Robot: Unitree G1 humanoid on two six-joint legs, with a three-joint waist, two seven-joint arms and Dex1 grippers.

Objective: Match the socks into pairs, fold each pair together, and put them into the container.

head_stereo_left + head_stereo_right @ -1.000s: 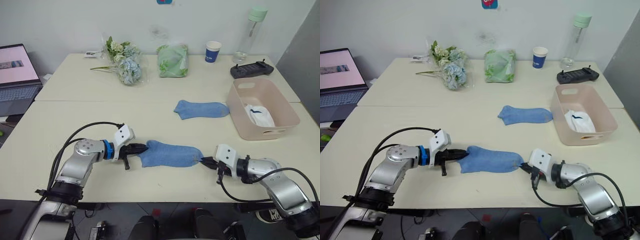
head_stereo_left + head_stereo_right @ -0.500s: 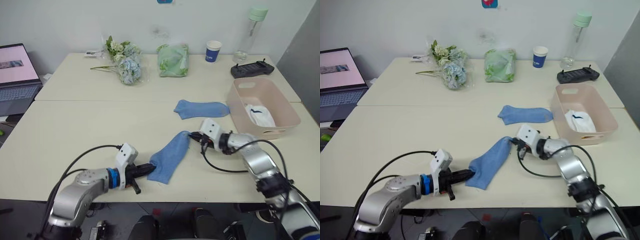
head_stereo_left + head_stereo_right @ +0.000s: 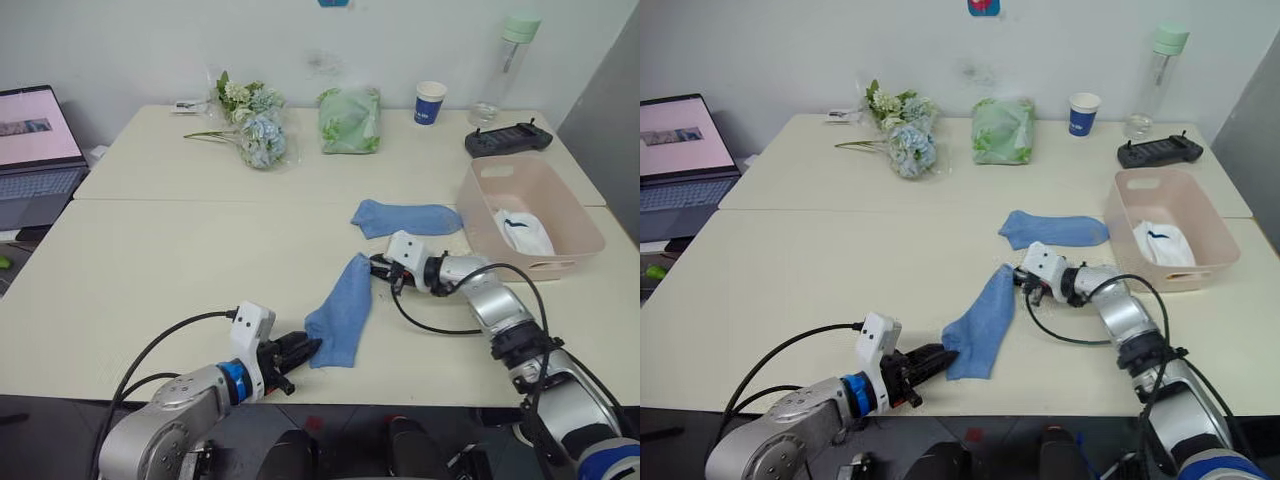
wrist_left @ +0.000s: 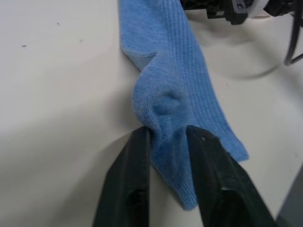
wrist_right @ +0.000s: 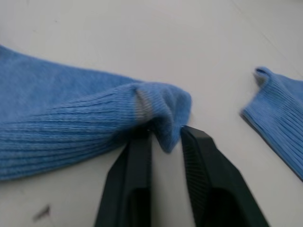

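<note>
**A:** Near the front table edge, one blue sock lying between both grippers. Left gripper opening around the near end, right gripper opening at the far end.

**B:** Long axis running away and rightward, then. And the mate?

**A:** Second blue sock lying crosswise just beyond the right gripper, beside the pink container. Probably right arm's reach, not left's.

2 cream tables against a white wall
</note>
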